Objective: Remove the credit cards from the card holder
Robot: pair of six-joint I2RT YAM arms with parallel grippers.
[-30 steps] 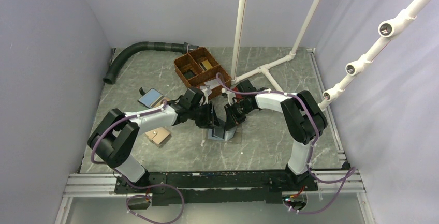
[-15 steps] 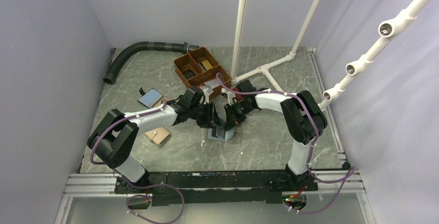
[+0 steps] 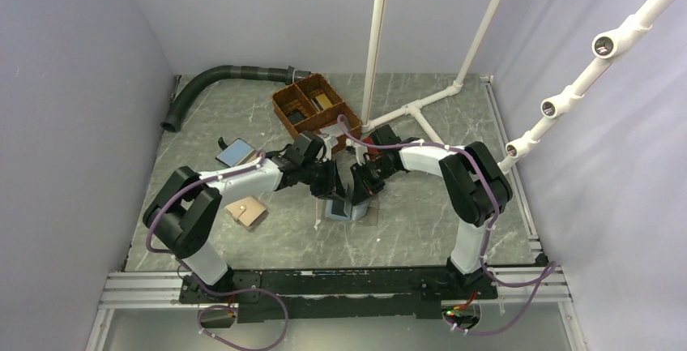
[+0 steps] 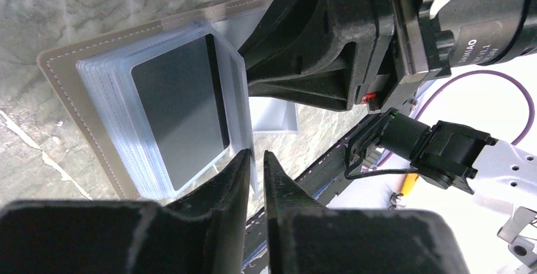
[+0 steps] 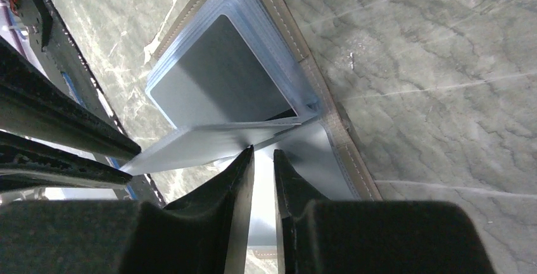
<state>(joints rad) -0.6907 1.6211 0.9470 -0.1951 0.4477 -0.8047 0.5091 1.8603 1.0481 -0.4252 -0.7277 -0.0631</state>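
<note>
On grey marbled tabletop (image 3: 421, 213), found card holder (image 3: 348, 211) spread open between both grippers. Saw left gripper (image 4: 255, 155) pinched nearly closed on clear sleeve (image 4: 241, 109) edge, right gripper (image 5: 263, 154) clamped on other half, grey card (image 4: 180, 119) just beyond left jaws.

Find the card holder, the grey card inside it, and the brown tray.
card holder (image 4: 76, 97), left wrist view, on its taupe stitched border.
grey card (image 4: 180, 112), left wrist view, on the middle of its face.
brown tray (image 3: 283, 120), top external view, on its near left wall.
</note>
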